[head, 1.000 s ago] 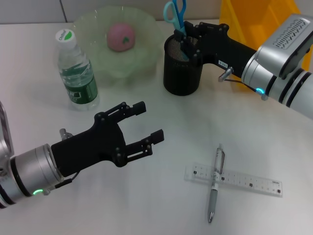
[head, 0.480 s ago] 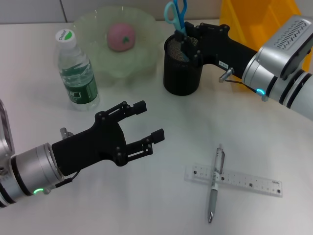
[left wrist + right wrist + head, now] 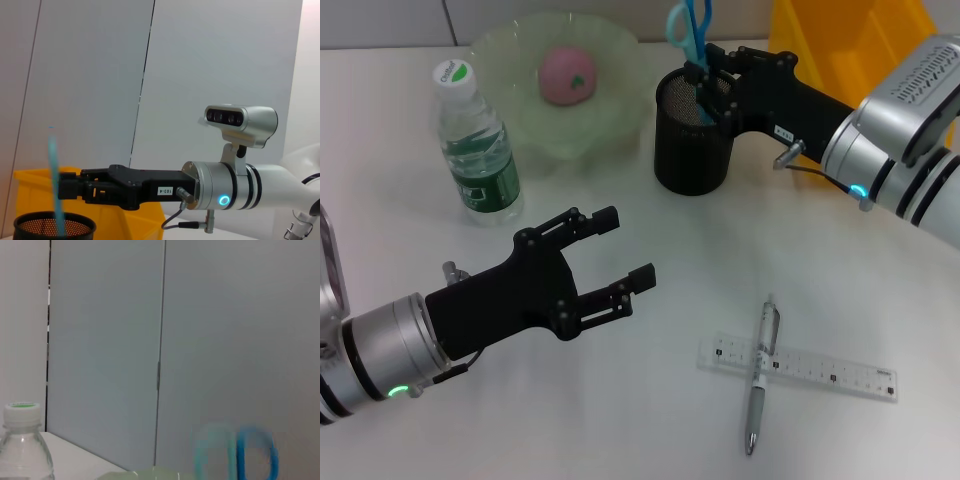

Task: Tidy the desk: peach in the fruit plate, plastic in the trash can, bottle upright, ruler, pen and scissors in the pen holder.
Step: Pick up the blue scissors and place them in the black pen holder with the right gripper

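Head view showed the right gripper over the black mesh pen holder, its jaws apparently clamped on the blue scissors, blades down to drop inside. Left gripper hovered with jaws spread, near the pen lying across the ruler.

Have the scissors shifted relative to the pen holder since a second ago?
Yes. In the head view the scissors sit slightly higher and more to the right over the fixed pen holder, with the right gripper at its rim.
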Motion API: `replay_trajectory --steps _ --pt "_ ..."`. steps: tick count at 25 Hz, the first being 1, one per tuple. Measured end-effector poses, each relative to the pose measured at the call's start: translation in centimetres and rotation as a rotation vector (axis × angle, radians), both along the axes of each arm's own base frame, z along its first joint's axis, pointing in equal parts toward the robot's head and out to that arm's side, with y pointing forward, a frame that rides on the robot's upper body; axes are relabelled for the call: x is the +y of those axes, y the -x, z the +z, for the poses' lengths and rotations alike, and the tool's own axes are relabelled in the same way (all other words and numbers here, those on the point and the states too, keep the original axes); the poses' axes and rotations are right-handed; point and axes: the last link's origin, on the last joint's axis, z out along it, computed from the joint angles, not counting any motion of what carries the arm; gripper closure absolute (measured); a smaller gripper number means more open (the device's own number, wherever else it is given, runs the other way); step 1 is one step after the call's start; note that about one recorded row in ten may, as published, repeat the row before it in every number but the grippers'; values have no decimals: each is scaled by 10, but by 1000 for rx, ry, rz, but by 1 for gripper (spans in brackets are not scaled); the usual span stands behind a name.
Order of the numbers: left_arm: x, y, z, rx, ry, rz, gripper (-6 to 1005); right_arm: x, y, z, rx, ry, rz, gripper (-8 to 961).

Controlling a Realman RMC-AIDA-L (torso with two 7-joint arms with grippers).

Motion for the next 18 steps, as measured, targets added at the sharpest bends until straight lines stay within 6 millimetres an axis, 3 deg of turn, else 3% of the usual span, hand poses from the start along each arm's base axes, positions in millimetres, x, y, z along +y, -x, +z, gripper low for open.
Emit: replay_trajectory --steps 5,8,18 --pt "-1 0 0 -1 -1 0 214 -1 -2 0 1 1 -5 701" --pt "-1 0 0 0 -2 0 214 -2 -2 0 4 3 -4 485" --pt "0 0 1 0 -3 -3 214 -9 -4 5 57 -16 12 260"
